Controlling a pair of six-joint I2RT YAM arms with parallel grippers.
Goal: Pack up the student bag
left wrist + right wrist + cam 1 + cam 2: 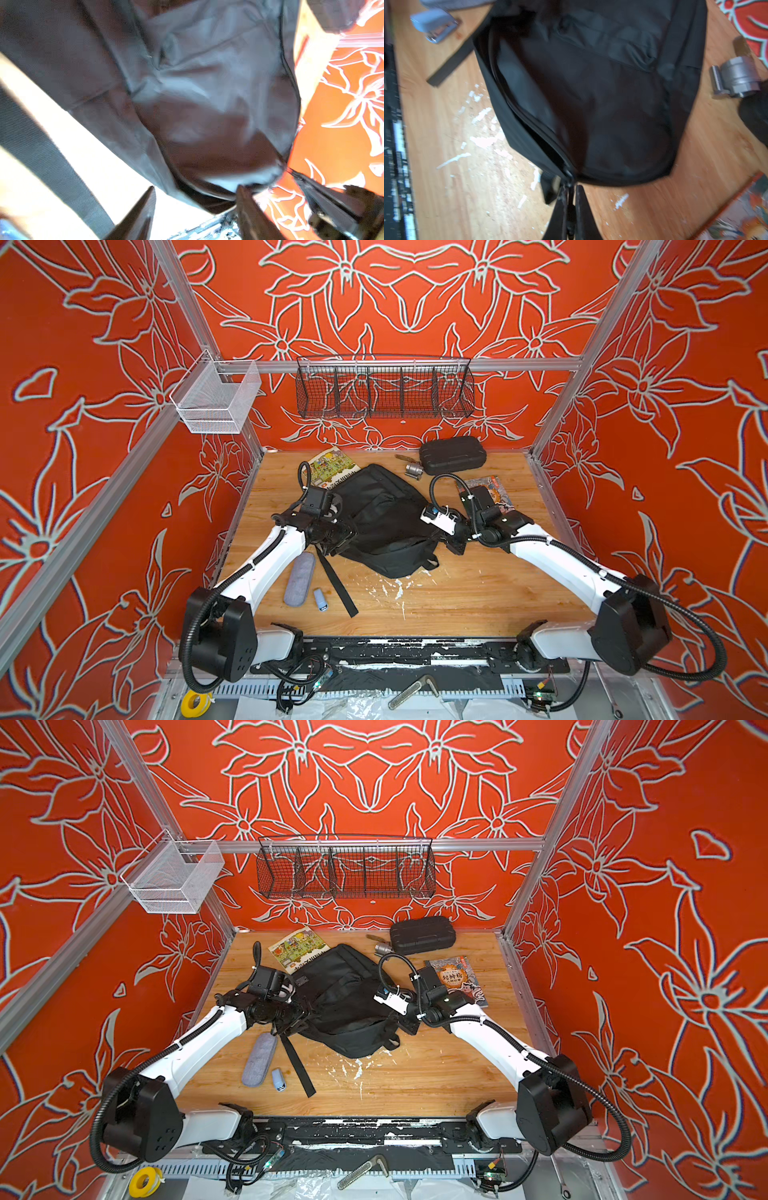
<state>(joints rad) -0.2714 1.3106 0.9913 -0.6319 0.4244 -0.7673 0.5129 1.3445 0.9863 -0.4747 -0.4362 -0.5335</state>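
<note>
- Right gripper (pixel 570 199) clamped on the zip pull of the student bag (pixel 591 99), probably to open it.
- Left gripper (pixel 195 199) parted at the bag's left edge, gripping nothing.

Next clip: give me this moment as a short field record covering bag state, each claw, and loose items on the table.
bag: student bag lying on the wooden table, main zip partly open
left claw: open, at the bag's left edge, holding nothing
right claw: shut on the zipper pull
unpacked items: grey pouch, blue stapler, green book, comic book, black hard case, metal fitting
progress: no item seen inside the bag yet
</note>
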